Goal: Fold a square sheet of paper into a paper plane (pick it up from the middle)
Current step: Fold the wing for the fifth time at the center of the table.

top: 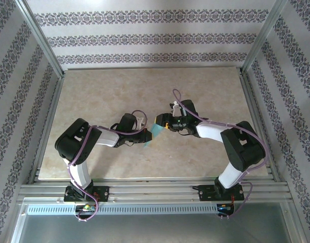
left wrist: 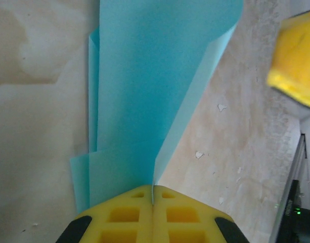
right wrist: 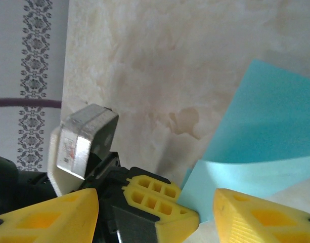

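The square sheet of paper (left wrist: 144, 76) is turquoise and folded into overlapping layers, with one flap standing up off the table. My left gripper (left wrist: 152, 200) is shut on the sheet's near edge, its yellow fingers pressed together on the raised flap. From above, the paper (top: 147, 140) sits mid-table between both grippers. My right gripper (right wrist: 157, 217) is open, and its yellow fingers (right wrist: 266, 217) straddle the left gripper's fingertips (right wrist: 160, 202) and the paper (right wrist: 266, 126) without touching the sheet. From above, the right gripper (top: 161, 125) sits just right of the left gripper (top: 145, 132).
The beige marbled tabletop (top: 104, 91) has bare room all around the grippers. Patterned walls and a metal frame (top: 43, 40) enclose the table. Small white chips (left wrist: 222, 107) mark the surface.
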